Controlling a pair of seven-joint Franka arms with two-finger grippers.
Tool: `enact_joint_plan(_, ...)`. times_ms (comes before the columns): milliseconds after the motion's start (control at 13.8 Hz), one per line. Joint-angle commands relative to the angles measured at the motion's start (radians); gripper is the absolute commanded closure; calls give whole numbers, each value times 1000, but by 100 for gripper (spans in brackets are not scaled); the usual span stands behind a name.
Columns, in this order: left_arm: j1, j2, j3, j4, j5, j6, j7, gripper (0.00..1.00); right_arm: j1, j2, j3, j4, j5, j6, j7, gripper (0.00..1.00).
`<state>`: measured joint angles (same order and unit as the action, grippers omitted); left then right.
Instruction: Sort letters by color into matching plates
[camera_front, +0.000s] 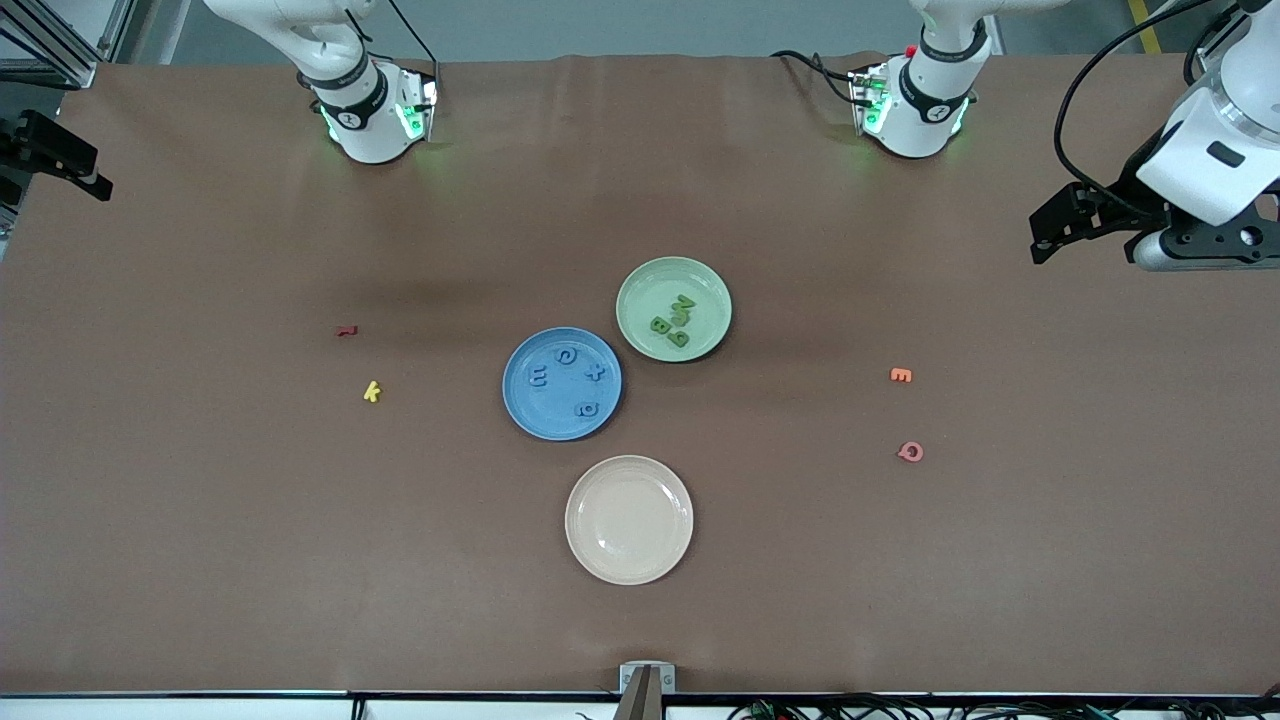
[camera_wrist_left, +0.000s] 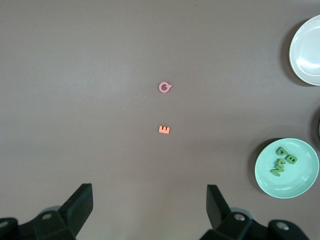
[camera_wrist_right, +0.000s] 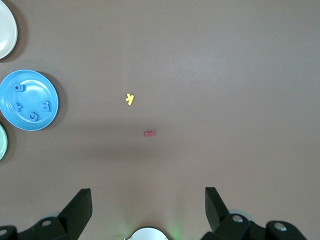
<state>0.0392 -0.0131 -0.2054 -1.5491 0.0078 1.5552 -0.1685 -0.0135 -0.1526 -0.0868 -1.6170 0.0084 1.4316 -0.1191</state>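
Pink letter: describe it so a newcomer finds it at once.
Start at the pale green plate and go toward the left arm's end of the table, where two loose letters lie. The pink letter, ring-shaped, lies nearer the front camera than the blocky orange letter.

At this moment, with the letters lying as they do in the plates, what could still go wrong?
1. The green letters lie clustered in the green plate; a bump could tip one out.
2. The blue plate and the green plate almost touch, so pushing one may shift the other.
3. The orange letter and pink letter lie loose; the open left end effector above them might wrongly pick one.
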Motion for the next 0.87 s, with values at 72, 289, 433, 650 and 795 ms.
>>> enact_joint_plan(72,8,-8,-2,-9,-17,9,-46,0,1,-24,-1,-18,-22,0,1,0)
enact_joint_plan(289,8,-7,-2,-11,-17,9,-49,0,1,-24,-1,-20,-22,-4,18,0)
enact_joint_plan(433,7,-4,-2,-11,-15,8,-62,0,1,-24,-1,-20,-21,-8,27,0)
enact_joint_plan(650,7,2,-2,-11,-15,8,-71,0,1,-24,-1,-20,-13,-10,27,0)
enact_joint_plan(795,7,2,-2,-11,-14,8,-86,0,0,-22,-2,-18,-8,-16,27,0)
